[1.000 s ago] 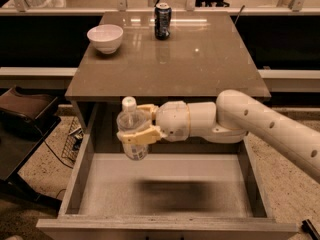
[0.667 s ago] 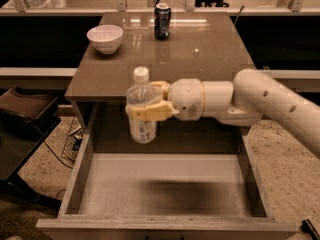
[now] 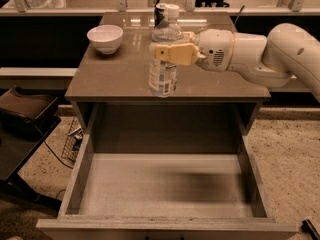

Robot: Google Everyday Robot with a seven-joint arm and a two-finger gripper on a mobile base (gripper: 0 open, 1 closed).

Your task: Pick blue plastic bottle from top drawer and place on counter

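My gripper (image 3: 167, 54) comes in from the right on a white arm and is shut on the blue plastic bottle (image 3: 163, 74). The bottle is clear with a white cap and a printed label. It is held upright over the front part of the counter (image 3: 110, 76), its base level with or just above the surface near the front edge. The top drawer (image 3: 165, 184) stands pulled out below, with a pale bare bottom and low side walls.
A white bowl (image 3: 105, 38) sits at the back left of the counter. A dark soda can (image 3: 159, 14) stands at the back middle, partly hidden behind the bottle. A dark chair or stand (image 3: 22, 129) is at the left of the cabinet.
My gripper has lifted the bottle out of the drawer space and carried it up and to the right, to above the counter's front part.
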